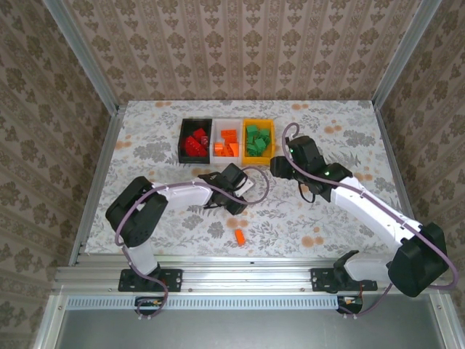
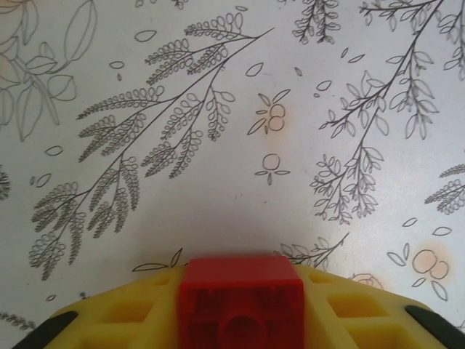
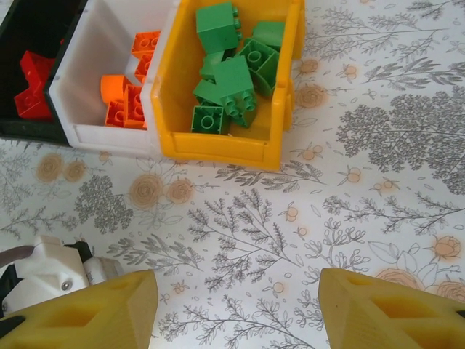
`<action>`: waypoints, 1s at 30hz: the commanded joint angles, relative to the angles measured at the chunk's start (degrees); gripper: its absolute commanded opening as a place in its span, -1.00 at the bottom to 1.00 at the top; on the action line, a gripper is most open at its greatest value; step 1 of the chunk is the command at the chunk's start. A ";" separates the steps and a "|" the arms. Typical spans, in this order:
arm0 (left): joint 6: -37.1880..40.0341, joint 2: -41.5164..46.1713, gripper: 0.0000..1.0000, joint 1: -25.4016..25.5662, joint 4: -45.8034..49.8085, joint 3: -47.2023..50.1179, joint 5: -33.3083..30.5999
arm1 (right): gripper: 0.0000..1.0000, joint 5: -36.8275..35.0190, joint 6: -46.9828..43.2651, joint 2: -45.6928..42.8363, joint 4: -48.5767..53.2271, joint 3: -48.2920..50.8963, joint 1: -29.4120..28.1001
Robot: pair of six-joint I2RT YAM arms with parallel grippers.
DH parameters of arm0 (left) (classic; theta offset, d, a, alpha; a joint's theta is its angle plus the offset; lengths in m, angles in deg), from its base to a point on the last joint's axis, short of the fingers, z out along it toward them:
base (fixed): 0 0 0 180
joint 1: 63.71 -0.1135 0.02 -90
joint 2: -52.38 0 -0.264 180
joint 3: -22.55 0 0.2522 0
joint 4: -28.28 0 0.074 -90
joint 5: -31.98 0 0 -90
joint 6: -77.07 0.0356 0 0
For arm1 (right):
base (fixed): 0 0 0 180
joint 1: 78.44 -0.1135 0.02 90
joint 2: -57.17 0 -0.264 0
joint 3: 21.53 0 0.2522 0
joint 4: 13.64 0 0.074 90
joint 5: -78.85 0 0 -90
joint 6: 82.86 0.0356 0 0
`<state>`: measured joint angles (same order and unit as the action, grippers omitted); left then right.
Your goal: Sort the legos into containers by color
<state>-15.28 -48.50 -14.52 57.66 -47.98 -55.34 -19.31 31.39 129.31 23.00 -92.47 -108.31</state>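
Presently we count red bricks [image 1: 195,143] in the black bin [image 1: 183,142], orange bricks [image 3: 125,102] in the white bin [image 3: 94,43] and green bricks [image 3: 229,80] in the yellow bin [image 3: 218,145]; sorting looks nearly done to us. Outstanding: one red brick [image 2: 241,291], clamped in the left gripper [image 1: 234,198], and one orange brick [image 1: 239,236] loose on the table [image 1: 327,218] near the arm bases. The right gripper [image 3: 238,305] has its jaws wide apart, holding nothing.

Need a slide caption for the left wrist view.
Left pincer gripping a red lego between yellow fingers over the floral table.
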 commanded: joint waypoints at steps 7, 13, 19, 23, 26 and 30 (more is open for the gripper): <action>-4.45 4.86 -0.25 -15.06 9.20 -19.12 -14.03 | 0.23 -0.09 4.28 -1.23 1.52 6.17 -11.05; -7.32 -7.25 -0.25 -26.86 14.17 -36.52 -13.13 | 0.27 1.69 8.62 1.16 -0.31 7.09 -19.90; -7.01 -19.16 -0.22 -30.46 16.50 -47.41 -8.26 | 0.45 4.51 8.60 7.06 0.65 4.50 -26.10; -7.23 -22.29 -0.17 -31.69 16.69 -49.56 -6.29 | 0.54 3.57 7.66 14.65 3.31 1.12 -31.10; -6.22 -22.60 -0.07 -31.79 16.11 -49.40 -5.57 | 0.55 4.99 9.66 18.44 1.51 0.30 -32.65; -5.26 -21.88 0.24 -31.73 15.93 -48.98 -4.63 | 0.54 4.32 11.12 21.78 1.82 -1.41 -34.14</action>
<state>-21.14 -72.94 -45.80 73.35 -95.37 -61.59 -15.07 40.51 149.52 23.61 -91.01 -141.88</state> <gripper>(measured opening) 0.598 0.774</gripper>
